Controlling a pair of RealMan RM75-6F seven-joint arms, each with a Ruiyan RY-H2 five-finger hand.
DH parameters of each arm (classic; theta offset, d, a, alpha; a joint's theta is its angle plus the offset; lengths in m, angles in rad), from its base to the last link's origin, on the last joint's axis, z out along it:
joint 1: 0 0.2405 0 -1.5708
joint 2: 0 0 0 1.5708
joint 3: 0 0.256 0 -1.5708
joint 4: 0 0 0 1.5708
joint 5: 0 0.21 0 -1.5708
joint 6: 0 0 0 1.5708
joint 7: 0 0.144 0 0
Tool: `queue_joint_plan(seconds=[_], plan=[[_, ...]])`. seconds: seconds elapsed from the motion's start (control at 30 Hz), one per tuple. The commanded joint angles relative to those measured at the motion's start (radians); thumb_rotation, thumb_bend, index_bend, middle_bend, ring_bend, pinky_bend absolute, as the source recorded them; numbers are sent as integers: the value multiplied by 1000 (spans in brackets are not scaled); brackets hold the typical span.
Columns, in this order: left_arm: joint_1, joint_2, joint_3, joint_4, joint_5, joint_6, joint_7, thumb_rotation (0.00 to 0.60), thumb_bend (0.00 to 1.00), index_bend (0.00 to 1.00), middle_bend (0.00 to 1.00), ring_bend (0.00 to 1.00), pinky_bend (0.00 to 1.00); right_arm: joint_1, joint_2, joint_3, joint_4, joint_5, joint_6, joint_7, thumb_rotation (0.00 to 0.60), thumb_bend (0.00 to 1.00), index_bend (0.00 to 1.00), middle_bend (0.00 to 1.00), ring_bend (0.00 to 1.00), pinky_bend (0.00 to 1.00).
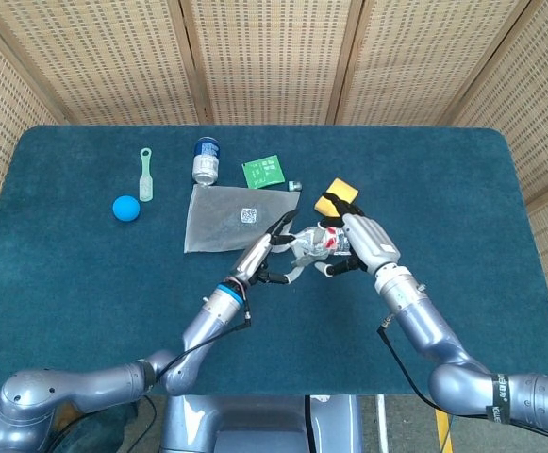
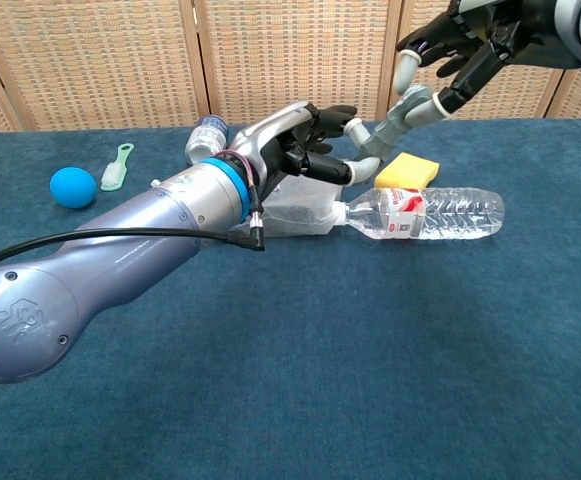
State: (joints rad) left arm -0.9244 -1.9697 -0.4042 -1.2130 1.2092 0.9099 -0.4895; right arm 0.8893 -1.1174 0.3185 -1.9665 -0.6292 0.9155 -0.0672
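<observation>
Light: bright and even in both views, like soft daylight from above.
Shadows: small and soft, tucked close under the arms on the desk (image 1: 462, 189).
Glare: little shiny spots on the silver left arm (image 2: 90, 280) and the clear water bottle (image 2: 430, 213).
Blur: none; both pictures look sharp.
Edges: the desk looks a bit bent in the head view.
</observation>
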Motion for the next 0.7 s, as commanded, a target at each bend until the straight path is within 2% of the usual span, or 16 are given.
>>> queue_joint_plan(seconds=[0.03, 0.7], plan=[[1, 1, -2, -7, -1, 3, -1, 600, 451, 785, 0, 0, 0, 4, -5, -4, 2, 1, 5, -11, 600, 367, 531, 0, 0, 0], [8, 5, -3, -16, -6, -3, -11, 600, 451, 785, 0, 0, 0, 10, -13, -14, -3, 12, 13, -35, 600, 448, 576, 0, 0, 0]])
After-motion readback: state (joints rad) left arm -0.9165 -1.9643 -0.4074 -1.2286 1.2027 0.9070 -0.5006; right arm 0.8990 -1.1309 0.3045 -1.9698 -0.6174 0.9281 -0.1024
